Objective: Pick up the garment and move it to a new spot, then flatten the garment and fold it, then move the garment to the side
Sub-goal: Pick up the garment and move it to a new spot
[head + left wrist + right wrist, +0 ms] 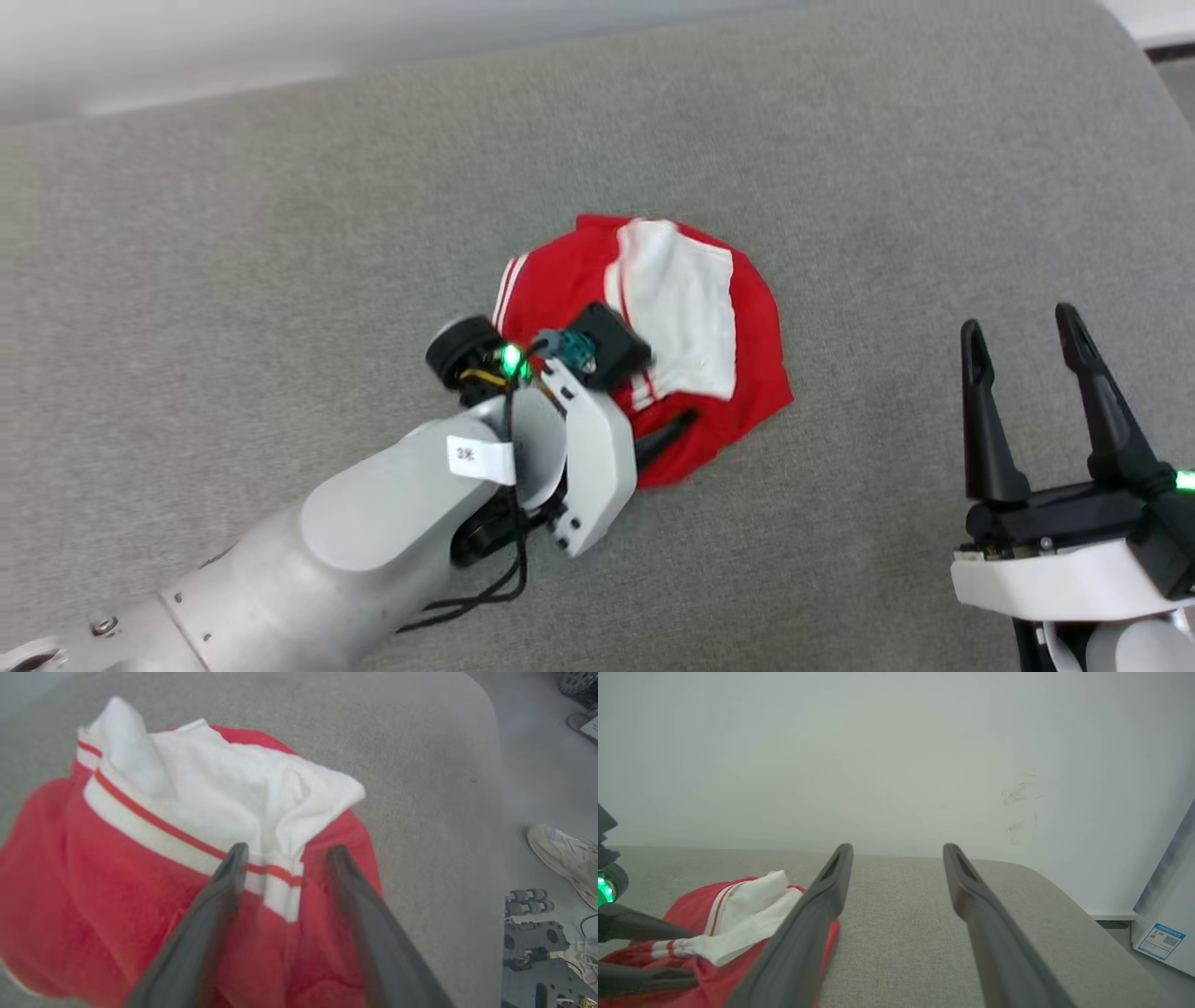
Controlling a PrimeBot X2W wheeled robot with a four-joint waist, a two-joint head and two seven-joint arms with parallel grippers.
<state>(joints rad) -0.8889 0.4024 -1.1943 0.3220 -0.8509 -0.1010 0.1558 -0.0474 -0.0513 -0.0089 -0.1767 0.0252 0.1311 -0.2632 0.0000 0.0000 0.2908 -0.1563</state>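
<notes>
The garment (738,373) lies crumpled in a heap on the grey padded surface (280,233), red with a white sleeve folded on top. My left gripper (677,420) is above its near edge. In the left wrist view its fingers (288,848) stand apart on either side of the striped sleeve seam of the garment (117,882), open and not pinching it. My right gripper (1019,322) hovers open to the right of the heap, apart from it, nothing between its fingers (899,847). The garment (738,905) shows left of those fingers.
The grey surface has a rounded far right corner (481,709) and a pale wall (896,756) behind it. Off its edge, on the floor, are a person's pale shoe (565,858) and dark equipment (532,942). A white labelled box (1167,933) stands at the right.
</notes>
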